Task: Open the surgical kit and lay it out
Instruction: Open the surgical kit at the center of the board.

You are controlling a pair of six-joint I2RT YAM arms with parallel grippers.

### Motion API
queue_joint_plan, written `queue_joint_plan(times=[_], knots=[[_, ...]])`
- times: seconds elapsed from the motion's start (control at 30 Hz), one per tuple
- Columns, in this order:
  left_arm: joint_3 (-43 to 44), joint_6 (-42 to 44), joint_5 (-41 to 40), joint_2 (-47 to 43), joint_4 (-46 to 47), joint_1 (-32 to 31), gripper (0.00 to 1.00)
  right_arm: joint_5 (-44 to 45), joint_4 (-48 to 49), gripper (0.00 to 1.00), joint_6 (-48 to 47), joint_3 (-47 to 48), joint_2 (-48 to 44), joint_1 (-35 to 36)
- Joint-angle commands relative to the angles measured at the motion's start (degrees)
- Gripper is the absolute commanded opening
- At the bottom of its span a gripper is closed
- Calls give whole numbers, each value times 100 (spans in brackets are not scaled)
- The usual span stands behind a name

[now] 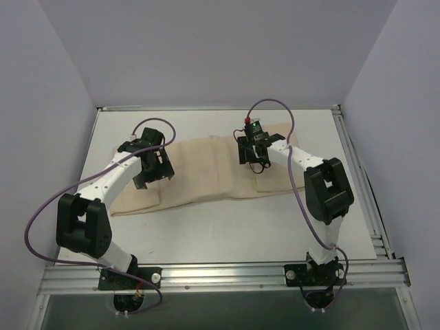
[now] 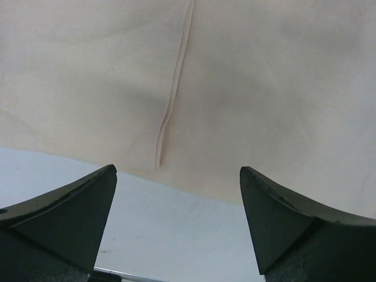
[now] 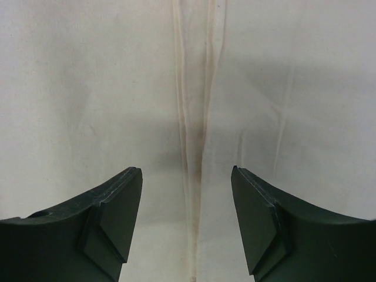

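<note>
Up close, wide left fingers [image 2: 70,205] and half-open right fingers [image 3: 111,217], holding nothing, above the folded kit [image 1: 206,172] on the desk [image 1: 240,234]. Could pinch too many layers and drag it all sideways.

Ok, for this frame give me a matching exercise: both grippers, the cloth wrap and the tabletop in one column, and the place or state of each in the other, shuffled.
Column one:
1. left gripper
2. right gripper
3. cloth wrap
4. tabletop

Column two:
A. white, showing around the cloth
B. open, above a fold seam
C. beige, lying folded, no instruments showing
D. open, above the cloth's near edge

Pairs: 1-D, 2-B, 3-C, 4-A
</note>
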Motion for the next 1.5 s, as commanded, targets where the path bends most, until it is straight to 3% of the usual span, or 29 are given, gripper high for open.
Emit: queue_joint_plan(times=[0.0, 0.5, 0.8, 0.83, 0.87, 1.47], knots=[[382, -26, 76, -143, -451, -10, 95, 132, -354, 62, -13, 416, 472, 41], [673, 466, -425, 261, -618, -1, 95, 764, -934, 46, -22, 831, 1090, -117], [787, 773, -767, 815, -460, -1, 95, 528, -881, 13, -127, 505, 852, -494], [813, 782, -820, 902, -460, -1, 95, 510, -934, 3, -136, 532, 869, -521], [892, 835, -856, 955, -469, -1, 94, 484, -960, 0, -127, 541, 852, -556], [1191, 1195, -1190, 2212, -188, -28, 96, -325, -1312, 0, 145, 997, 237, -548]])
